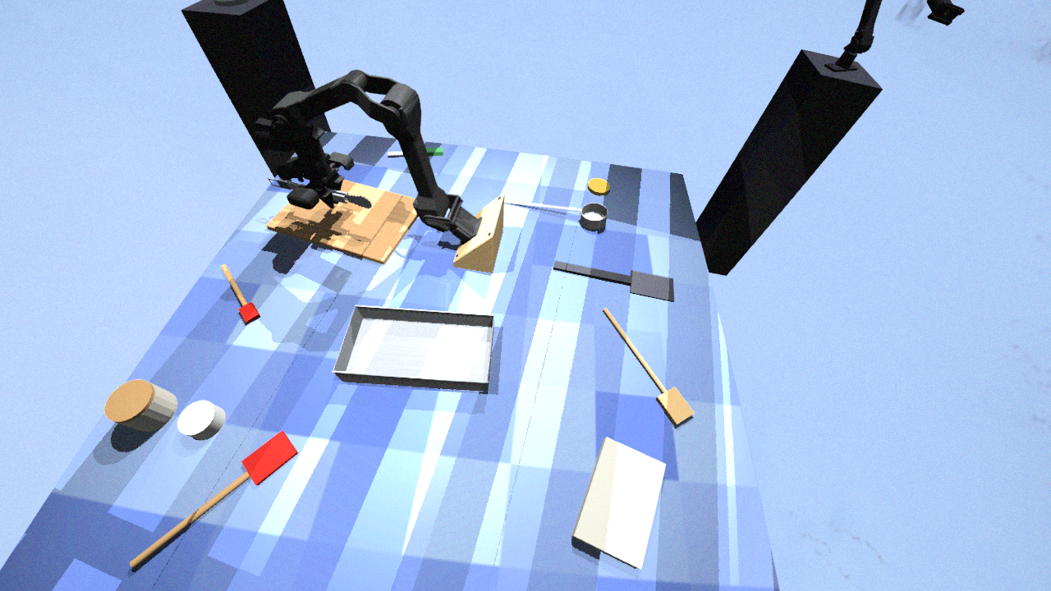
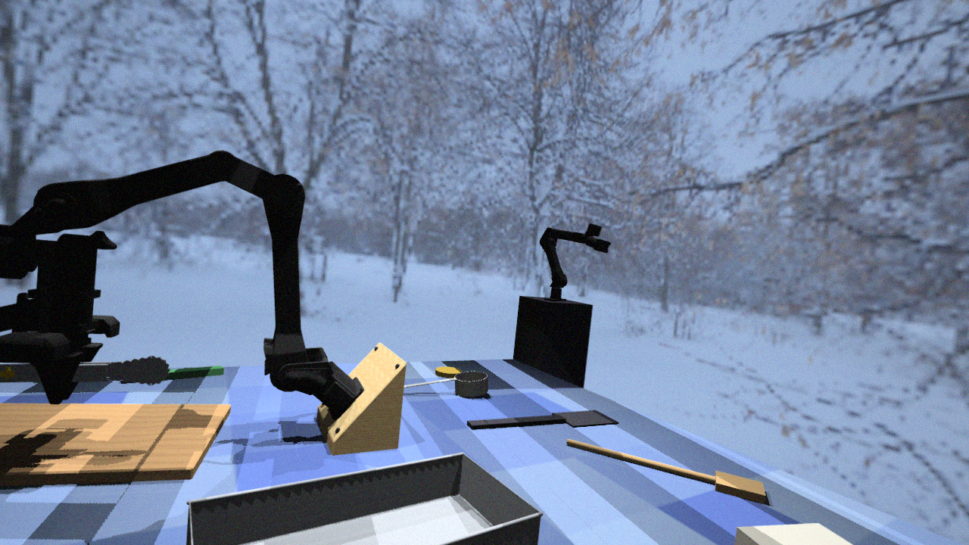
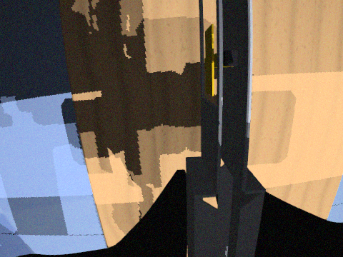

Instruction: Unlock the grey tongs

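- Tongs (image 2: 129, 369), grey, hang level in the air above the wooden board (image 2: 115, 434), clamped between the fingers of the gripper (image 2: 57, 379); the scalloped tip points toward the arm's base side and the rest runs off the left edge of the exterior view.
- Gripper jaws are pressed together on the tongs' two arms. In the wrist view those arms (image 3: 224, 100) run side by side with only a thin gap, so the tongs look squeezed nearly shut because the grip itself pinches them.
- A small yellow piece (image 3: 210, 59) sits beside the arms in the wrist view; it may be the lock near the hinge, though the angle is too poor to say whether it is engaged.
- Roasting tin (image 1: 419, 349) stands in the middle of the table with nothing lying across it, well apart from the board, so the pick-up is done.
- The tongs are carried flat, probably so that they can be laid along the board; the board's surface fills the wrist view beneath them, and the gripper's shadow falls on it.
- Judging from this, what remains is lowering onto the board and releasing; whether the arms will spring apart depends on the lock having been freed, which these views cannot confirm.
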Robot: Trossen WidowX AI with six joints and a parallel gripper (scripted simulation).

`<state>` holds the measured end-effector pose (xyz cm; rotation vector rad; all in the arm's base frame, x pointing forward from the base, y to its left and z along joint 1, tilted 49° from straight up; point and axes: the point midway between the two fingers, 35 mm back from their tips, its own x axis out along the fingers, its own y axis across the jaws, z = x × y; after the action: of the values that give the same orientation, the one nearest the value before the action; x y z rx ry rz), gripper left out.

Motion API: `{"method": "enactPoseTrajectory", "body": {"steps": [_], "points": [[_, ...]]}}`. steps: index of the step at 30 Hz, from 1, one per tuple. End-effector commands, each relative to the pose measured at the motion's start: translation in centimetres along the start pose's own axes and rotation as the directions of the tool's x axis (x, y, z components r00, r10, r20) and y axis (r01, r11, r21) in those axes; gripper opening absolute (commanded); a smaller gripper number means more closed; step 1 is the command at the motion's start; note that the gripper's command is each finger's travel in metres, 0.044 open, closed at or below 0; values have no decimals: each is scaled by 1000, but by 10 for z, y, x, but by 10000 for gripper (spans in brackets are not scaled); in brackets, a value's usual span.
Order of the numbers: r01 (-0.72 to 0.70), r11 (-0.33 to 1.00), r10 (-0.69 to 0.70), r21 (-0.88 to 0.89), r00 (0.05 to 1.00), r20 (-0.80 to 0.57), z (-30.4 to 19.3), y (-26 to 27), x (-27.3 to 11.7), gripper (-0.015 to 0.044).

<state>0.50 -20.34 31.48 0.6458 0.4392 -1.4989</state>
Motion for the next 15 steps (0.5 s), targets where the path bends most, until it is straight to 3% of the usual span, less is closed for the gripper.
{"method": "enactPoseTrajectory", "body": {"steps": [1,15], "points": [[5,1000,-5,6,1000,3,0,-1,7,-150],[5,1000,-5,6,1000,3,-3,0,25,-150]]}}
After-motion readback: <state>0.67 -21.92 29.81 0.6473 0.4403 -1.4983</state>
